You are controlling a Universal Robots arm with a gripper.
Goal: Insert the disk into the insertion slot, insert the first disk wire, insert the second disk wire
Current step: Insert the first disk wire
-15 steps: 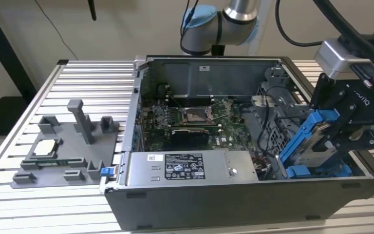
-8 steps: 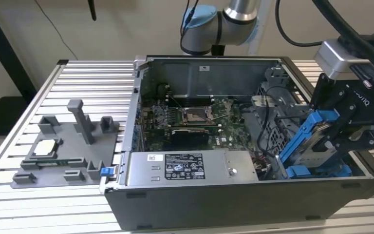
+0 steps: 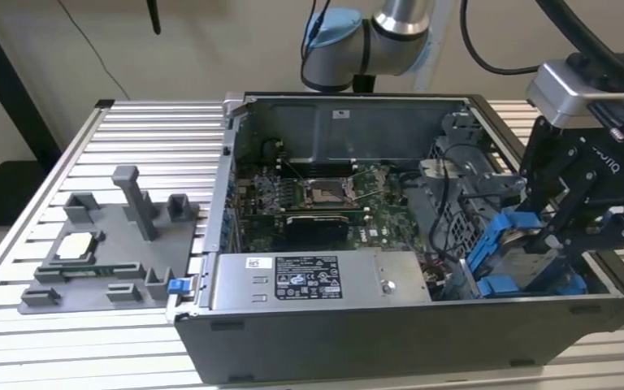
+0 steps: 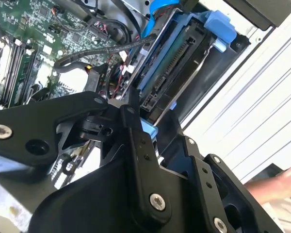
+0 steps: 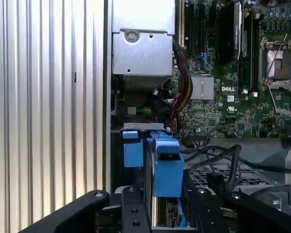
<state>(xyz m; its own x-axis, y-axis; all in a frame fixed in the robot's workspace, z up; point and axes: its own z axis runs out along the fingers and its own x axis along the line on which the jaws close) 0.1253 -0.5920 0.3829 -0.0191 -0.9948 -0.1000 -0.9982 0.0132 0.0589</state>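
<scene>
The disk [image 3: 531, 253], silver-grey in its bright blue carrier [image 5: 167, 167], stands tilted and only partly in the insertion slot [image 3: 466, 221], a grey metal cage at the front right corner of the open computer case. My gripper [image 3: 561, 236] comes down from above and is shut on the disk, with a black finger [image 5: 131, 213] on each side of the carrier. In the second wrist view the disk's connector edge [image 4: 170, 73] faces outward with nothing plugged into it. Black cables [image 5: 223, 155] lie loose beside the cage; which of them are the disk wires I cannot tell.
The silver power supply [image 3: 318, 280] sits along the case's front wall, with the green motherboard [image 3: 323, 195] behind it. A grey fixture [image 3: 101, 260] holding a processor stands on the slatted table at the exterior view's left. A person's hand [image 4: 281, 187] shows beside the case.
</scene>
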